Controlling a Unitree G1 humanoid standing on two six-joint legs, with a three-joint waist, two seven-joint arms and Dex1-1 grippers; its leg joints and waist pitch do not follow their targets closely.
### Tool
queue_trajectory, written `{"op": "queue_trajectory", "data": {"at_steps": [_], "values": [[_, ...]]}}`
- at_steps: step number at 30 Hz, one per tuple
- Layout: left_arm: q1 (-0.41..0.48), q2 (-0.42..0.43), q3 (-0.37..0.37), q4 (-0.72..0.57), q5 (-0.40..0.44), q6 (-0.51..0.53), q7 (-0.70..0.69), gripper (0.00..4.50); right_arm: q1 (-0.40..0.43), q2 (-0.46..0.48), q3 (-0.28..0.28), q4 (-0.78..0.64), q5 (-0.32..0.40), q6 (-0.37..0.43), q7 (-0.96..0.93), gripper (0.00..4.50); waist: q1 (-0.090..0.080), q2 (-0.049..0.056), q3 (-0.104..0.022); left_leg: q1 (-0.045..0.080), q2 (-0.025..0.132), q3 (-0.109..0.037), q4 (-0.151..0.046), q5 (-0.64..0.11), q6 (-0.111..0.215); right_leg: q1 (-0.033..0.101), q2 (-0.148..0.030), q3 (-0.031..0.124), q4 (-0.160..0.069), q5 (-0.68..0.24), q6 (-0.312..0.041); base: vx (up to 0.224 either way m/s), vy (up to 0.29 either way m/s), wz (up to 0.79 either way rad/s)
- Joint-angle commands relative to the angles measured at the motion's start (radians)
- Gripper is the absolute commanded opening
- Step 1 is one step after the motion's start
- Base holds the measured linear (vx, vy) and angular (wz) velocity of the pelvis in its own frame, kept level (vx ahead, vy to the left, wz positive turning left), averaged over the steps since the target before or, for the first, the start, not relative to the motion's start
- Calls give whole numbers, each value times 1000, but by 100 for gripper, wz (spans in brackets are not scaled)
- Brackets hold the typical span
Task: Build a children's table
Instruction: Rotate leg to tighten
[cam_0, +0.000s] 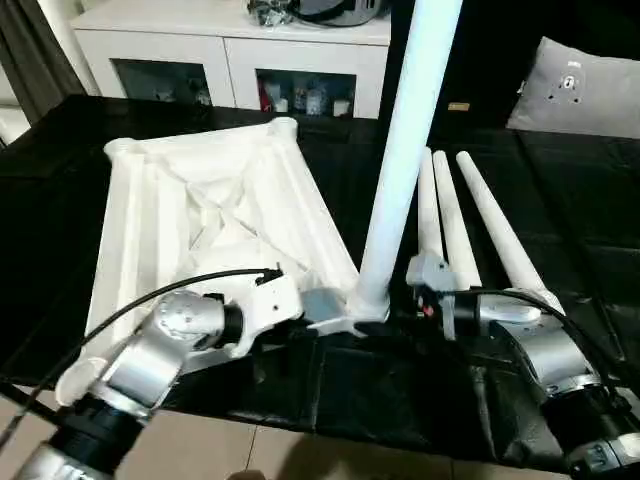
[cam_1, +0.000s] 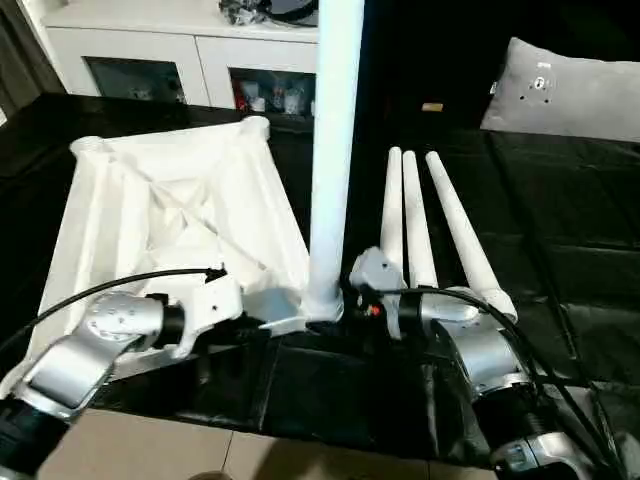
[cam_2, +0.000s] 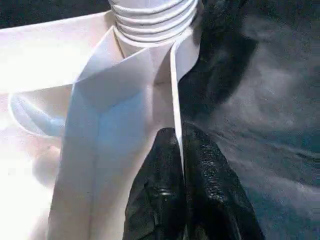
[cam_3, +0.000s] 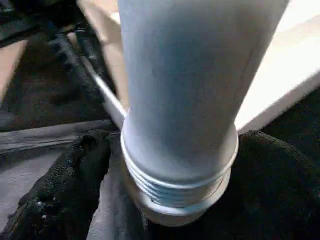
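upside-down table top lying on black-covered work surface, near corner at the surface's front edge; upright leg standing in that corner's socket, threads partly exposed; left gripper pinched shut on thin rim of the top just beside socket; right gripper spread wide around leg base, apparently not touching; three spare legs lying side by side to the right, open black cloth beyond

Table top lying underside up on the work surface, one leg standing upright in its near right corner socket, three legs lying side by side to its right, cabinet behind.
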Motion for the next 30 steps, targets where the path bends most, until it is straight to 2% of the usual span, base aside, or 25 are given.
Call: {"op": "queue_trajectory", "data": {"at_steps": [1, 4, 8, 14, 15, 22, 25, 27, 28, 29, 30], "values": [[-3, 23, -22, -3, 5, -37, -41, 0, -18, -6, 9, -24, 24, 25, 31, 406, 1, -3, -55, -7, 52, -6, -65, -108, 93, 63, -84, 55, -65, -204, -184, 0, 0, 0], [-5, 36, -25, 7, -4, -53, -56, 0, -22, -5, 11, -24, 37, 40, 52, 377, 2, 2, -57, -5, 53, -6, -64, -98, 88, 61, -84, 54, -62, -183, -196, 0, 0, 0], [-3, 41, -26, 4, -13, -57, -69, 0, -21, 3, 11, -20, 38, 37, 61, 349, 4, 1, -58, -6, 53, -5, -63, -92, 82, 64, -85, 54, -58, -146, -209, 0, 0, 0], [3, 45, -29, 8, -20, -74, -85, 0, -15, 5, 14, -18, 46, 46, 66, 302, 6, 0, -58, -7, 51, -4, -63, -96, 77, 65, -84, 54, -60, -167, -201, 0, 0, 0], [3, 45, -29, 8, -20, -75, -86, 0, -14, 6, 13, -17, 47, 47, 65, 282, 6, 0, -58, -7, 52, -5, -63, -92, 76, 65, -85, 54, -60, -164, -201, 0, 0, 0], [20, 43, -30, 0, -26, -73, -85, 0, 8, 19, 24, -28, 51, 58, 57, 267, 7, -1, -59, -8, 51, -5, -62, -86, 75, 66, -85, 54, -58, -158, -199, 0, 0, 0], [37, 16, -20, -18, -46, -35, -58, 0, 20, 60, 21, -29, 41, 105, -23, 267, 5, 1, -57, -7, 52, -5, -64, -94, 71, 64, -84, 54, -60, -170, -198, 0, 0, 0], [50, -27, -19, -47, -54, 32, -8, 0, 29, 113, 26, -17, 7, 125, -128, 267, -1, 1, -53, -5, 52, -5, -68, -130, 53, 64, -85, 54, -65, -227, -186, 0, 0, 0], [51, -41, -19, -54, -55, 52, 7, 0, 29, 129, 25, -9, -1, 130, -157, 266, -6, 4, -47, -4, 50, -5, -71, -164, 40, 61, -86, 53, -76, -305, -167, 0, 0, 0], [52, -69, -22, -68, -50, 93, 42, 0, 28, 164, 21, 8, -12, 134, -215, 266, -9, 2, -45, -4, 49, -7, -73, -181, 31, 62, -87, 52, -79, -346, -157, 0, 0, 0], [47, -114, -22, -81, -40, 144, 97, 0, 22, 209, 8, 30, -15, 149, -284, 266, -20, 1, -38, 2, 46, -8, -78, -240, 8, 57, -86, 48, -93, -467, -120, 0, 0, 0]]}}
